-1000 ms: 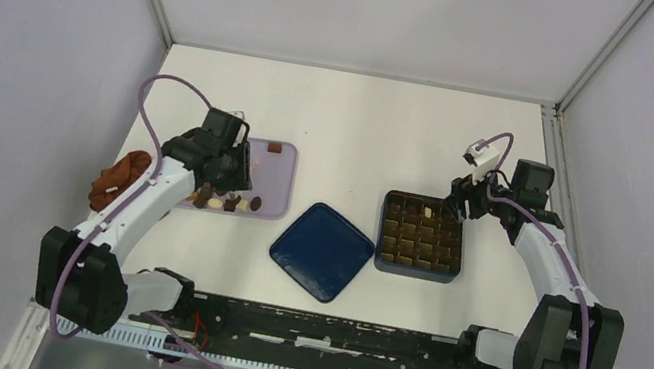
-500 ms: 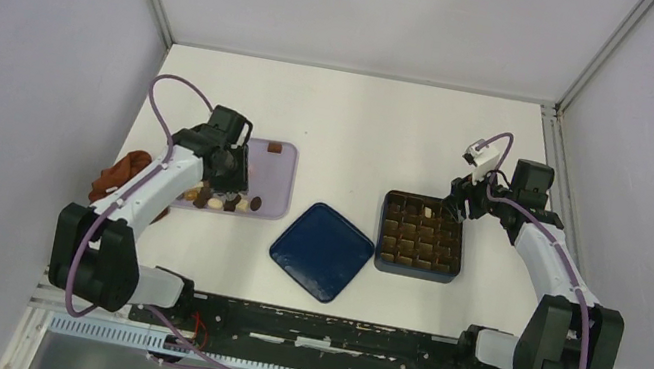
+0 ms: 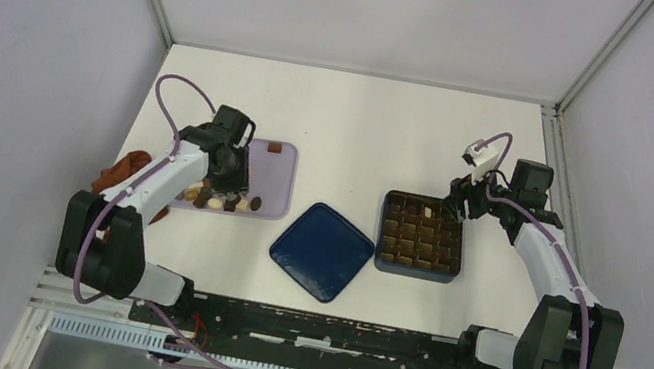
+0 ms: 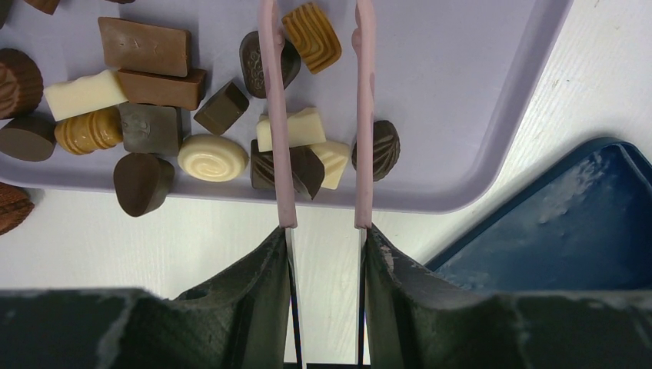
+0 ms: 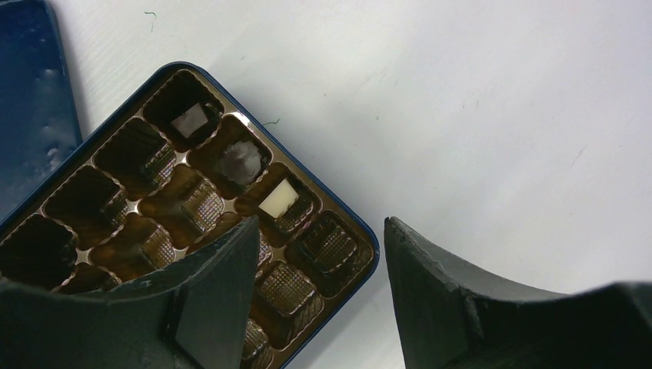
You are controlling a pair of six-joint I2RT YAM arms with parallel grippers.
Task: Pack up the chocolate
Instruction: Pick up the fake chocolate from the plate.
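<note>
My left gripper (image 4: pixel 325 238) clasped the pink tongs (image 4: pixel 364 115), arms straddling chocolate (image 4: pixel 307 127) at the near edge of the tray (image 4: pixel 477 115). I judged it the picking step, and next I needed to squeeze one piece.

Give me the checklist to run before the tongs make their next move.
1. Grip of left gripper on pink tongs: ok.
2. Tongs over the chocolate on the purple tray: ok.
3. Piece caught at the tong tips: cannot tell, tips out of view.
4. State of box: ok, open, blue lid beside it.
5. Free cells in box: ok, most look empty.
6. Position of right gripper: not ok, it hangs open over one box corner.
</note>
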